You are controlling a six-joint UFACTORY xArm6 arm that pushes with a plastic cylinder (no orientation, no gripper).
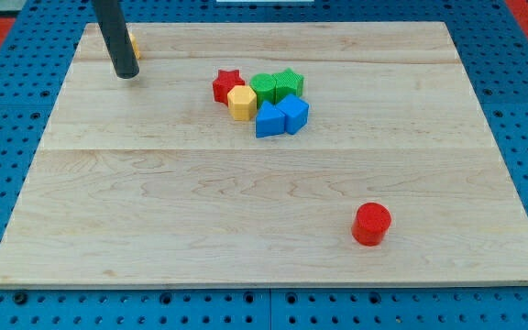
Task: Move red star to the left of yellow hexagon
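Note:
The red star (226, 84) lies near the middle top of the wooden board (200, 192), touching the upper left of the yellow hexagon (241, 103). My tip (126, 74) stands far to the view's left of them, near the board's top left corner, touching no block of the cluster. A yellow block (133, 43) is mostly hidden behind the rod.
A green block (264, 87) and a green star (288, 84) sit right of the red star. Two blue blocks (269, 120) (293, 113) lie below them, touching the hexagon's right. A red cylinder (371, 224) stands alone at the lower right.

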